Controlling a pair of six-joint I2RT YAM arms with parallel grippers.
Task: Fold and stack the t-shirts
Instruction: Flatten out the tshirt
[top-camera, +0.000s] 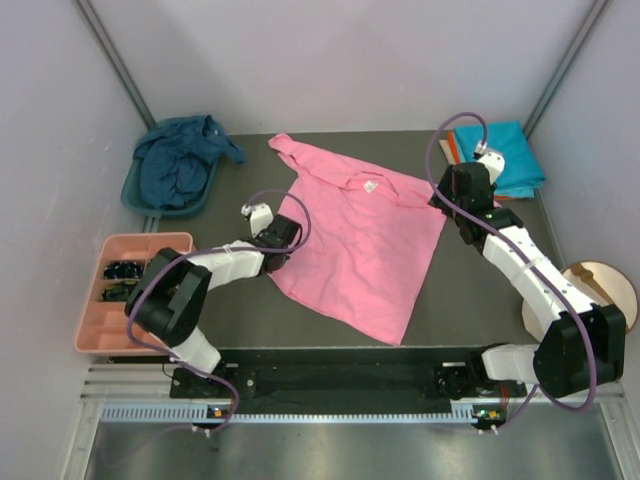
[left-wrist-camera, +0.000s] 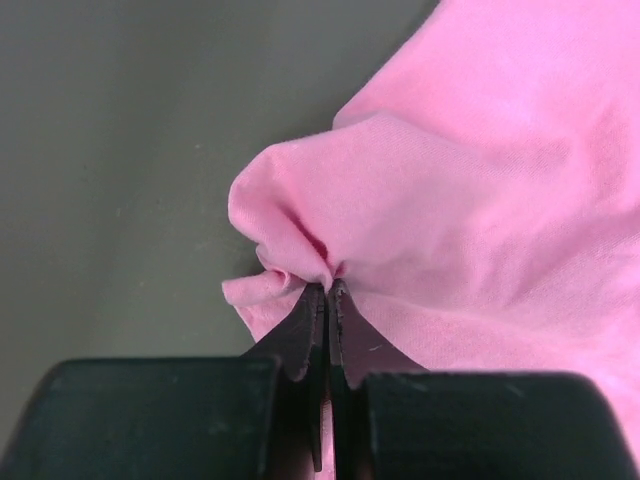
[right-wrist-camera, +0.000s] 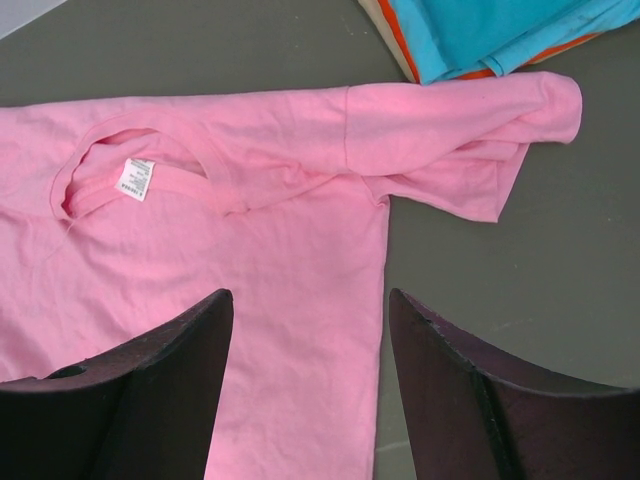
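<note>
left gripper (left-wrist-camera: 328, 292) clamped tight on bright pink cloth t-shirt (top-camera: 365, 245) edge; right gripper (right-wrist-camera: 310, 300) spread, empty. i'd lift slowly, keeping the fold straight.

**T-shirts:** five
- pink t-shirt (top-camera: 365, 250), one
- navy t-shirt (top-camera: 180, 160), one
- turquoise t-shirt (top-camera: 505, 150), one
- orange t-shirt (right-wrist-camera: 403, 45), one, seen only as an edge
- beige t-shirt, one, seen only as an edge

**Teal basin** (top-camera: 130, 190): one.

**Salmon-pink compartment tray** (top-camera: 150, 238): one. It holds small dark items (top-camera: 122, 270), too small to count.

**Robot arms:** two, each with one gripper — left gripper (left-wrist-camera: 327, 288) and right gripper (right-wrist-camera: 310, 300).

**Table** (top-camera: 480, 300): one.

**Round pale disc** (top-camera: 600, 285): one.
</note>
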